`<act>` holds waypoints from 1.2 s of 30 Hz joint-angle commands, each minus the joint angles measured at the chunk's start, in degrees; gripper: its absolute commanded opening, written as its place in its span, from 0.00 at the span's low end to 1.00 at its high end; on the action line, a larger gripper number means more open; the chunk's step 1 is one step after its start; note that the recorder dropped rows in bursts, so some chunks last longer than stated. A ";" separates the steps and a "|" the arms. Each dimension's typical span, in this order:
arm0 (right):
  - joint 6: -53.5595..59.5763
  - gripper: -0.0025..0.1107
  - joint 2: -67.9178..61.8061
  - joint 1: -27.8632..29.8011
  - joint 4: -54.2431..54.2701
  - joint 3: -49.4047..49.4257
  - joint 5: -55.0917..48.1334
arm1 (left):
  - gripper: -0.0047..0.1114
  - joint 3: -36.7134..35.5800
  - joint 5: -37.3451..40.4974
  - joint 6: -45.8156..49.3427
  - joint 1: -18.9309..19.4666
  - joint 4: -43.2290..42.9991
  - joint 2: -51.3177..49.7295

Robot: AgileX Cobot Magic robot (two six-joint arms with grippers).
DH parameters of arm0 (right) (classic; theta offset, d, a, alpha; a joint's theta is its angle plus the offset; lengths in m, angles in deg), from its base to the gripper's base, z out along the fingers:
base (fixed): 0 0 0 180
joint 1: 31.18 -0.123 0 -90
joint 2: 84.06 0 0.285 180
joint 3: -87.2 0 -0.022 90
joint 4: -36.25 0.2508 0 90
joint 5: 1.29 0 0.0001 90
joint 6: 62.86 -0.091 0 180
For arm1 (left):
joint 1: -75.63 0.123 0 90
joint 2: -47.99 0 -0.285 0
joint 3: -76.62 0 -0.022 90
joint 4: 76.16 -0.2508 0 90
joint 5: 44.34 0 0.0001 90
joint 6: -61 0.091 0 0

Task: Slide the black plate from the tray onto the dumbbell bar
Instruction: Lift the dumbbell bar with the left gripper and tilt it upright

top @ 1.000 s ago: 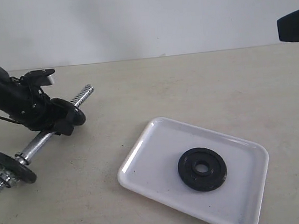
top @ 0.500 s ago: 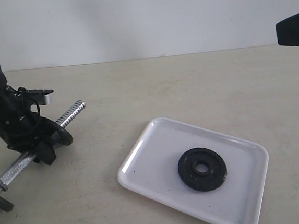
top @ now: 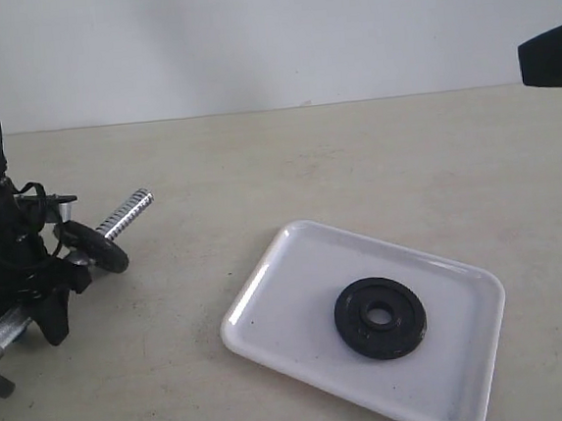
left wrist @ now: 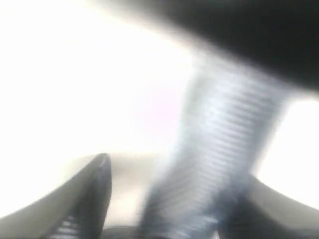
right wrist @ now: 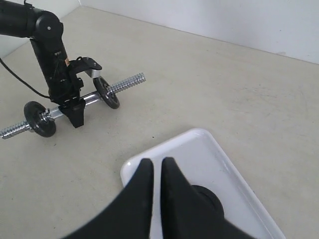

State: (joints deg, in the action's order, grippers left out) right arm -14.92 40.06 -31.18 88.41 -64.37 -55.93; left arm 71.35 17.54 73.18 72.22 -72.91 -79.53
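Your left gripper (right wrist: 76,112) is closing around the dumbbell bar (top: 124,212), far left of frame. Your right gripper (right wrist: 156,165) is pinched closed, holding nothing. On the tray (top: 267,281), lower right, the black plate (top: 380,317) lies flat.

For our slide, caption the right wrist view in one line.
Right gripper hangs over the tray and black plate; left gripper is closing around the dumbbell bar.

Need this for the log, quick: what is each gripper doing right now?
Left gripper: closing around the dumbbell bar.
Right gripper: jaws closed, holding nothing.
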 commanded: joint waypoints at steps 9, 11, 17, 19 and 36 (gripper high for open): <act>0.24 0.05 -0.01 0.05 0.17 0.13 -0.48 | 0.13 -1.89 -10.57 4.64 -0.50 12.16 -2.78; 0.24 0.05 -0.01 0.05 0.17 0.13 -0.48 | 0.08 -1.89 -10.57 7.65 -1.98 13.82 -2.78; 0.11 0.05 -0.01 0.05 -3.17 0.13 -0.58 | 0.08 -1.89 -15.29 9.32 -8.62 14.32 -1.88; 0.11 0.05 -0.01 0.05 -3.65 0.13 -0.47 | 0.08 -1.89 -18.16 9.09 -8.87 15.53 0.53; 1.01 0.05 -0.01 0.05 -10.47 0.13 -0.46 | 0.08 -5.51 -17.49 10.78 -9.54 14.33 12.97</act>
State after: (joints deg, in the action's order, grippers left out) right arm -14.92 40.06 -31.18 78.51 -64.37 -56.27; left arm 65.10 0.04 83.13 63.51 -60.89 -70.19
